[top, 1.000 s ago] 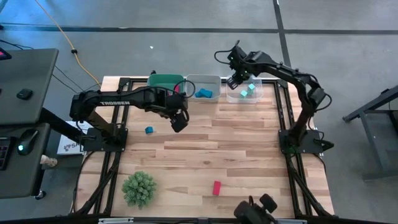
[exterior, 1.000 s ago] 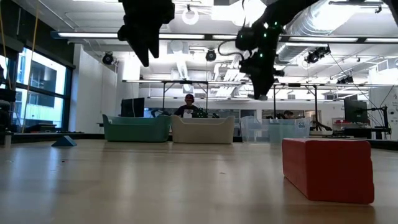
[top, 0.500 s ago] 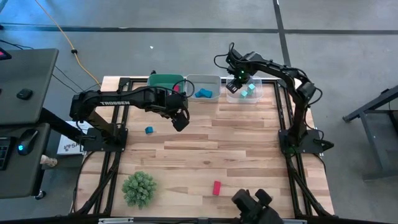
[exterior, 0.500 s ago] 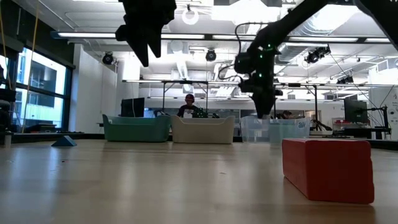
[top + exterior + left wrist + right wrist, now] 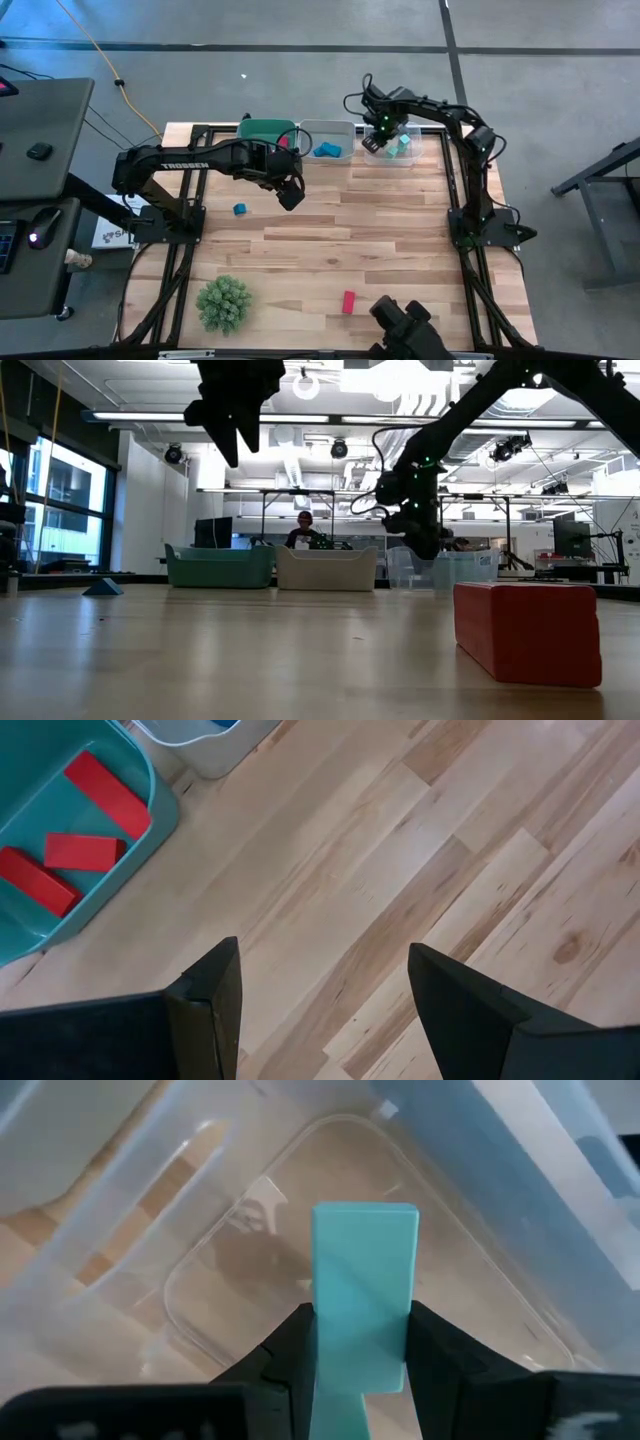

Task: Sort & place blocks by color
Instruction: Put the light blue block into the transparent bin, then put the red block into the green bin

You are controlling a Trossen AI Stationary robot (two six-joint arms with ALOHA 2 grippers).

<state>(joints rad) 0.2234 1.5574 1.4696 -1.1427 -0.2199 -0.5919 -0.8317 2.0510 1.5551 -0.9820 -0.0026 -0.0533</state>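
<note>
My right fingers (image 5: 358, 1342) clamp a teal block (image 5: 363, 1280) over the clear bin (image 5: 392, 157); left fingers (image 5: 320, 995) apart — blue block (image 5: 240, 209), red block (image 5: 348, 302) remain on the worktop (image 5: 400, 240).

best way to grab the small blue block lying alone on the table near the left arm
Take the blue block from straight above, fingers closing on two opposite side faces. It sits low on the bare table with nothing beside it, so a top-down approach looks clear. The left gripper, open and empty, hangs nearest; the right gripper is shut on a light teal block at the clear bin.
</note>
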